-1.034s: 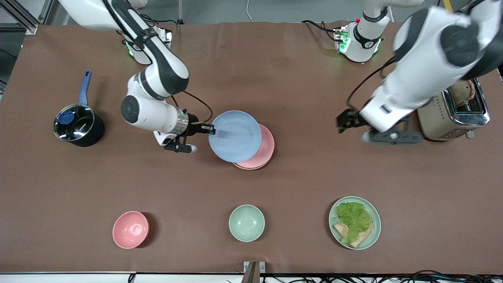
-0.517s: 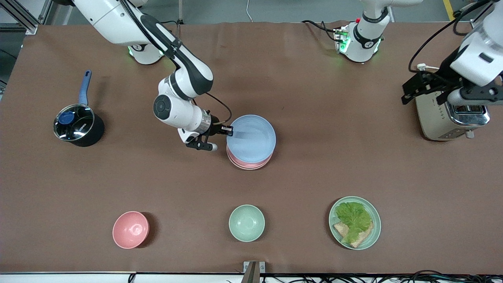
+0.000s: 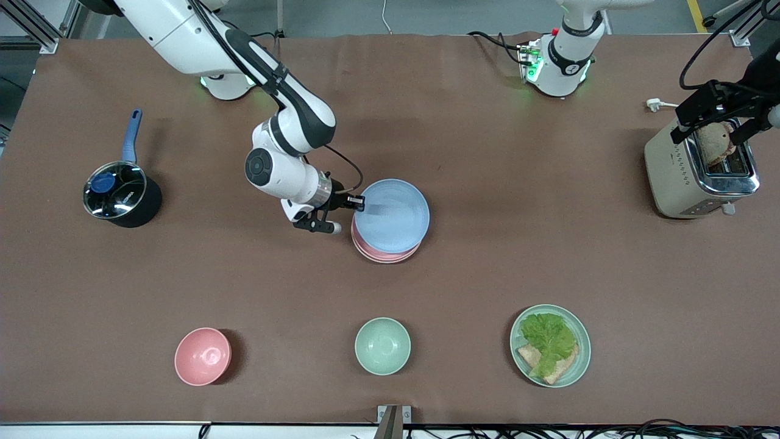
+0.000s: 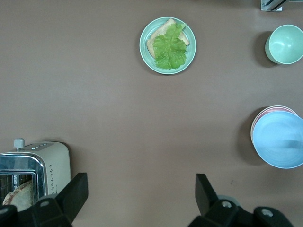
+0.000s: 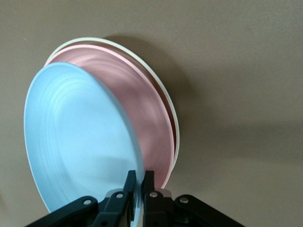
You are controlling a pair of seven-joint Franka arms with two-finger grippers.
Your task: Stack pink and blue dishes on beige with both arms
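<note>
Last step in hand, by my read: blue plate (image 3: pixel 393 215) going onto the stack. My right gripper (image 3: pixel 359 203) is pinched shut on its rim at the edge toward the right arm's end of the table. In the right wrist view the blue plate (image 5: pixel 80 142) sits tilted over the pink plate (image 5: pixel 142 123), gripped edge up, other edge down on or close to the pink. Pink plate lies on the beige plate (image 5: pixel 163 97), only a thin cream rim of it showing. Stack is mid-table, farther from the front camera than the green bowl (image 3: pixel 382 346).

Next move prob calls for: drop the held edge a bit so the blue plate lies flat and centred, then open fingers and pull back toward the right arm's end w/o dragging the rim. Risk: blue plate slides off-centre if I let go while it's tilted.

Pose: right arm reaches down from its base, wrist bent, fingers slanting downward at plate level, just beside the stack.

Left gripper (image 3: pixel 719 113) waits high over the toaster (image 3: pixel 694 177), fingers spread wide, nothing held, well apart from the plates.
</note>
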